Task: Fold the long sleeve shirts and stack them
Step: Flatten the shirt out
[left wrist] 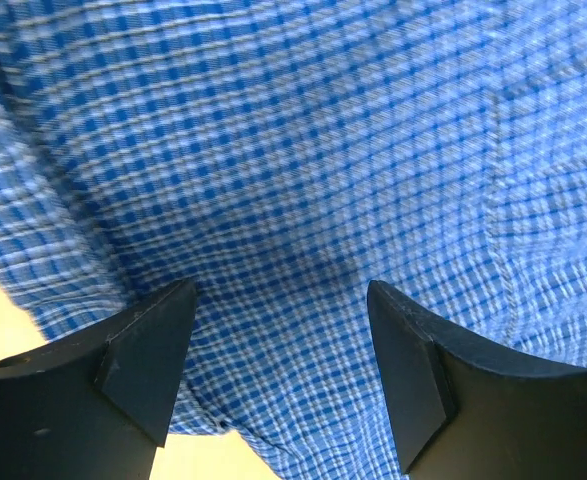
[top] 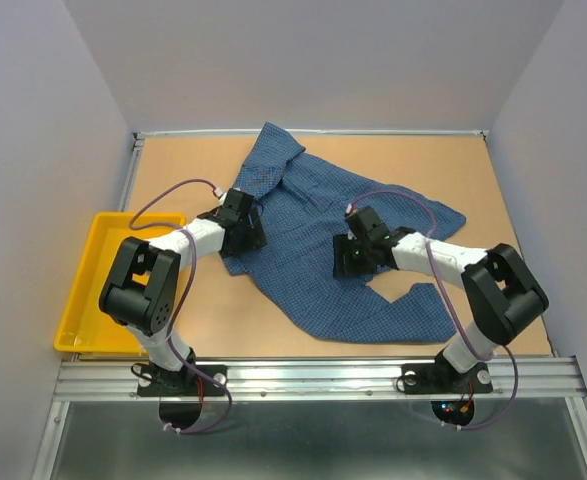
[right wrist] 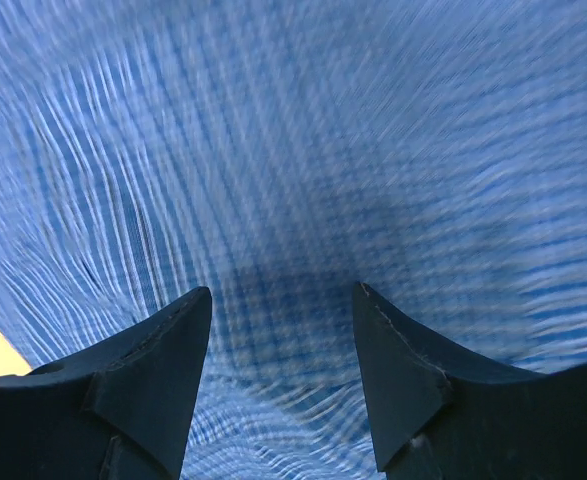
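The blue checked shirt (top: 303,265) lies rumpled and unfolded mid-tabletop (top: 473,180), its collar toward 11 o'clock. The left end effector (left wrist: 283,300) hangs over the shirt's 9 o'clock edge with jaws spread, likely to pinch that edge. The right end effector (right wrist: 283,300), less widely parted, sits low over the cloth toward 4 o'clock, probably for a matching hold to flatten it.

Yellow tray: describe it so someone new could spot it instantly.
Start at the tan table under the two arms. At its near left corner, beside the left arm, lies the tray. It alone is bright yellow, shallow and rectangular, unlike the rumpled blue shirt mid-table.
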Controlling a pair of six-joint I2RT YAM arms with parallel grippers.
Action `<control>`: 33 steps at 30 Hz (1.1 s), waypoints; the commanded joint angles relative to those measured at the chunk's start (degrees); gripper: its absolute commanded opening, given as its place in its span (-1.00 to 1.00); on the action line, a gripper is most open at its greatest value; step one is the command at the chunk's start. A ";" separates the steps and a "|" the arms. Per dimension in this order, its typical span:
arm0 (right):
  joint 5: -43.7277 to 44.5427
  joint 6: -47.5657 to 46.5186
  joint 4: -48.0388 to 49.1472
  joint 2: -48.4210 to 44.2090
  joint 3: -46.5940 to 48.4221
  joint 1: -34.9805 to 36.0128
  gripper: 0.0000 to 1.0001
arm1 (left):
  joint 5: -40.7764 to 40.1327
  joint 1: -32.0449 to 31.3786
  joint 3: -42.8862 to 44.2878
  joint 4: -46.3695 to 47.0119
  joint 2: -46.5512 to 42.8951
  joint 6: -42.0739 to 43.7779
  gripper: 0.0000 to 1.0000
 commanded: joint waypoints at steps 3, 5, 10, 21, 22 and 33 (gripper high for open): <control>-5.79 6.39 -2.04 0.91 -2.22 11.02 0.27 | -2.39 3.35 0.58 -1.32 1.10 0.02 0.61; -7.55 7.46 -2.13 1.44 -1.34 14.36 0.27 | -2.83 4.06 1.81 -1.76 1.45 0.63 0.61; -16.23 7.29 -2.83 7.75 5.59 22.79 0.27 | -2.92 7.04 5.06 -2.81 4.00 2.12 0.62; -12.76 -0.70 -9.77 -0.83 17.91 8.80 0.18 | 0.86 3.45 11.75 -0.27 -2.04 11.09 0.66; -10.83 -1.32 -9.87 -2.06 18.18 5.96 0.15 | 1.12 2.58 11.40 -0.09 -2.67 11.44 0.66; 2.28 -6.51 -9.78 0.03 17.83 -21.56 -0.14 | 2.09 -1.74 2.70 1.49 -3.56 8.02 0.66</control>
